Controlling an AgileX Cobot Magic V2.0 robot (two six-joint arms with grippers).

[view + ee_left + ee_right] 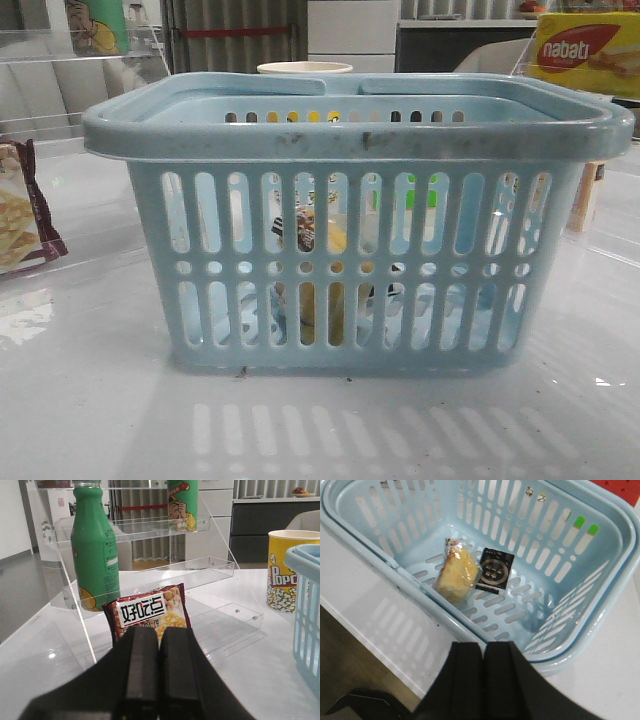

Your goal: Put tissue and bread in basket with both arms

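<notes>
Slotted pale-blue plastic basket (580, 630), wrapped bread (456, 574) beside flat black tissue pack (494, 570), both grippers' fingers (160, 655) (484, 672) pressed together, empty

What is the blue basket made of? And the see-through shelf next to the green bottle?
The basket looks like molded plastic, matte and scuffed, with punched slots and holes. The shelf seems to be clear acrylic: glossy, see-through, with bright edges, though glass can't be ruled out.

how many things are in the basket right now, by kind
bread in clear wrap: 1
black tissue pack: 1
total in the basket: 2
</notes>
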